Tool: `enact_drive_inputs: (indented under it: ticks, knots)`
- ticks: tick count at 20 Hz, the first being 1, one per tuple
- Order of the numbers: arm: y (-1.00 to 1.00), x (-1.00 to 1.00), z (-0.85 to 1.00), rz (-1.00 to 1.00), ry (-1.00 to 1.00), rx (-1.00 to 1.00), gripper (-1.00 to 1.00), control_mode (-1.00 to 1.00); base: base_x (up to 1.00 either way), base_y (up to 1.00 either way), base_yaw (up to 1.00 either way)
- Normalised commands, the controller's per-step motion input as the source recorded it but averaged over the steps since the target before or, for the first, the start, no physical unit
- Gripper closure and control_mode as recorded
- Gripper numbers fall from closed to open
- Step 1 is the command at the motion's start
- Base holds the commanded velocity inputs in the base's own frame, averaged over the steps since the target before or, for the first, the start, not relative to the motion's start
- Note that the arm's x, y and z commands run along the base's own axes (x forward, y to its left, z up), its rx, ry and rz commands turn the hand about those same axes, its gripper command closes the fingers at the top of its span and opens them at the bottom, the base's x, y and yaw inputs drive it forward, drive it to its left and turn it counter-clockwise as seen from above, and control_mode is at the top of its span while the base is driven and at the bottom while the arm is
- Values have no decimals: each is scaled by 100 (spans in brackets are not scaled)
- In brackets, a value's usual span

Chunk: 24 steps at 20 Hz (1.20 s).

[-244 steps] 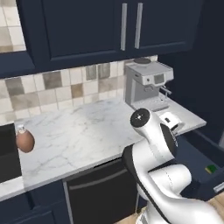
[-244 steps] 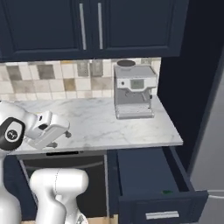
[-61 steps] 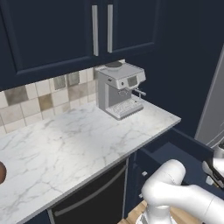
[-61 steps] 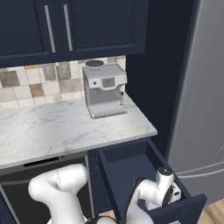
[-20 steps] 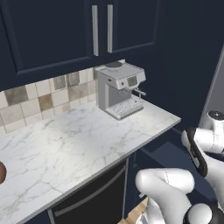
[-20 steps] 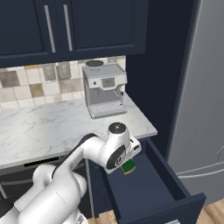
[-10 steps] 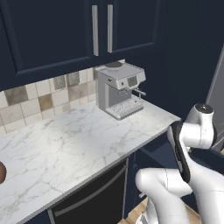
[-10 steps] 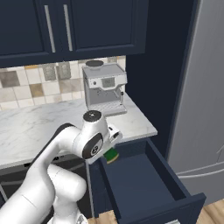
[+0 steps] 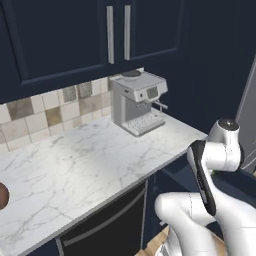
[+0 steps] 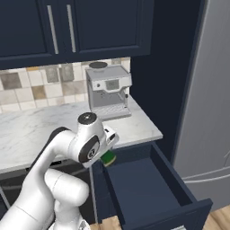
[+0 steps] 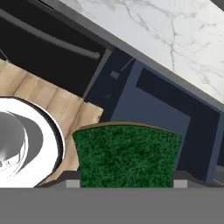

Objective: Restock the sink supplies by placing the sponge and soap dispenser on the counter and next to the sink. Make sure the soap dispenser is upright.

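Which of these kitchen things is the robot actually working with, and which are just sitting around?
Part of the job:
- the sponge, gripped in the tool
- the counter, where it must go
- the soap dispenser, at the counter's left edge

Just there:
- coffee machine
- open drawer
- upper cabinets

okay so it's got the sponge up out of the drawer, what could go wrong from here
1. The gripper holds the sponge just below the counter edge; swinging across without rising first could clip the edge.
2. The coffee machine stands near that corner; a wide swing might bump it.
3. The drawer stays open below.
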Motion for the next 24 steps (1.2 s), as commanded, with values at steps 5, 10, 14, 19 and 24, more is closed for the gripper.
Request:
enact_drive_inputs:
  ticks: [5,10,14,19,24]
  knots:
    - [0,0,0,0,0,0,100,100,-43,53,27]
    - [0,0,0,0,0,0,100,100,-29,67,34]
    - [0,0,0,0,0,0,100,100,-11,78,34]
    - [0,0,0,0,0,0,100,100,-8,71,36]
    - [0,0,0,0,0,0,100,100,5,65,39]
